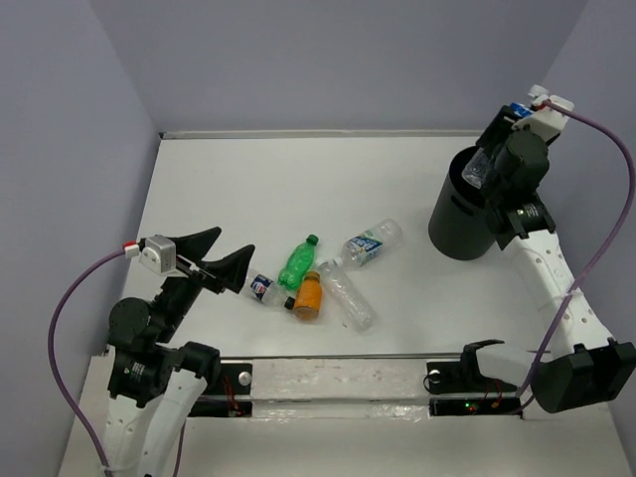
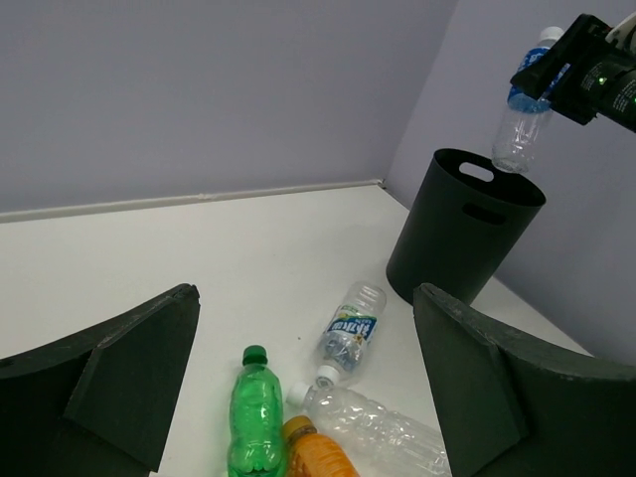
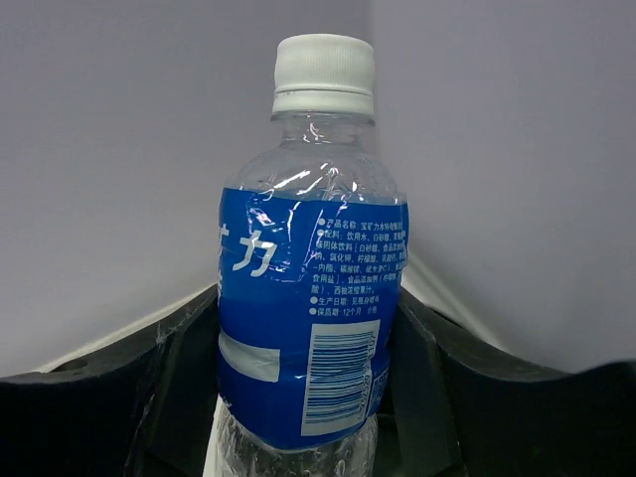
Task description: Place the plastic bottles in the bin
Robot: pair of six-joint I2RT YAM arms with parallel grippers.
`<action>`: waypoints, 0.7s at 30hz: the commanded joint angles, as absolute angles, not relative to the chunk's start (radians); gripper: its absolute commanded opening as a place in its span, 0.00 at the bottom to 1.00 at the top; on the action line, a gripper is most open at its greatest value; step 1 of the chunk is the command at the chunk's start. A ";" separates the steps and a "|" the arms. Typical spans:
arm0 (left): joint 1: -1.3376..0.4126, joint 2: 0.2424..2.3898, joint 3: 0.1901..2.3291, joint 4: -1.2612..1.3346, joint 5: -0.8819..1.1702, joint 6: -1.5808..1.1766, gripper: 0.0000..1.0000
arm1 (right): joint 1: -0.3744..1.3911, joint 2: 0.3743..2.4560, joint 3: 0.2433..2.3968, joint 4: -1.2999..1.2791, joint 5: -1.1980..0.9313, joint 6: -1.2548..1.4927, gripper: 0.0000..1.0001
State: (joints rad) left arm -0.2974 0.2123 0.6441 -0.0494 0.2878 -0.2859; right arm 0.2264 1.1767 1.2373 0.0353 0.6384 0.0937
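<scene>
Jaws of right gripper [image 2: 553, 74] were clamped on blue-label bottle [image 3: 308, 298], held cap-up just above bin [image 2: 452, 238] at table's far-right corner. Left gripper [image 1: 234, 245] gaped, gripping nothing. Five other bottles [image 1: 296, 263] lay clustered mid-table [image 1: 248, 179], which was white. Walls [image 1: 348, 60] were plain lavender.

bin [image 2: 452, 248] mouth unblocked, bottles [image 1: 296, 264] bunched (some touching)

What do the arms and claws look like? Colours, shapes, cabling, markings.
Left arm and right arm: white link shells, black joint housings. Left claw and right claw: two broad, wedge-shaped matte black fingers each. A white camera block with a red-tipped plug sits at each wrist, fed by a looping purple cable. No lettering legible.
</scene>
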 commanded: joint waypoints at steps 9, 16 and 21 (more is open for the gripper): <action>-0.311 0.196 0.661 -0.011 0.295 -0.279 0.99 | 0.104 1.190 1.018 0.394 0.710 0.003 0.51; -0.313 0.213 0.664 -0.009 0.298 -0.282 0.99 | 0.095 1.204 0.969 0.465 0.710 -0.051 0.85; -0.313 0.216 0.663 -0.012 0.290 -0.284 0.99 | 0.095 1.161 1.038 0.296 0.606 0.084 0.99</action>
State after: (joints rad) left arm -0.3077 0.2100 0.6441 -0.0498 0.2844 -0.2859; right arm 0.0990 1.2144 0.9466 0.3290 0.6750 -0.0154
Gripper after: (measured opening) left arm 0.989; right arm 0.976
